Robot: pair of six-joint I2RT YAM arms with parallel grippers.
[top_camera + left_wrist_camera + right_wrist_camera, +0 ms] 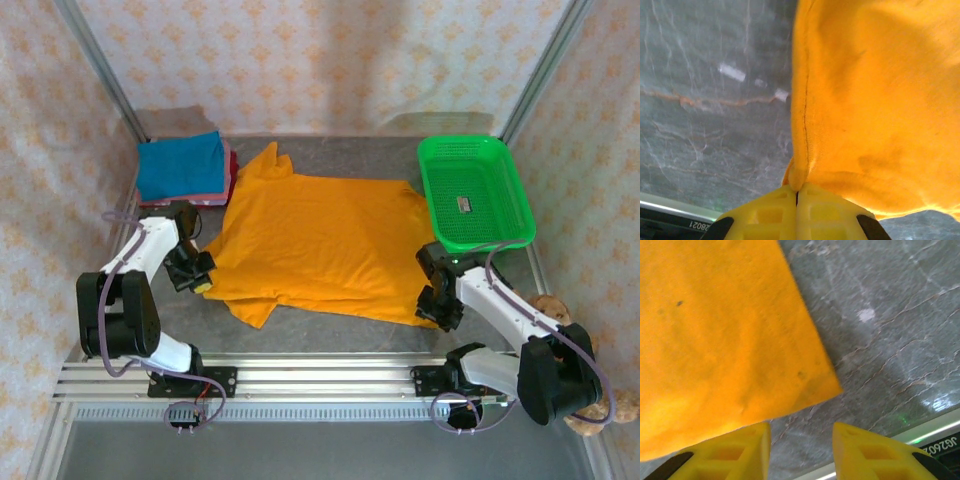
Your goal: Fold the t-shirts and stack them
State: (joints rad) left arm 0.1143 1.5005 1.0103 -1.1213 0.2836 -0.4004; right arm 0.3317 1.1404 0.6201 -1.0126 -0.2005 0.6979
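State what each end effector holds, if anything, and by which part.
Left end effector: shut on the orange t-shirt, pinching its stitched edge. Right end effector: open, holding nothing.

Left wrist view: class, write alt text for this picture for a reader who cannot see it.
The yellow left gripper, shut, pinches the edge of an orange t-shirt at the bottom of the frame. The cloth spreads up and to the right over a grey marbled table.
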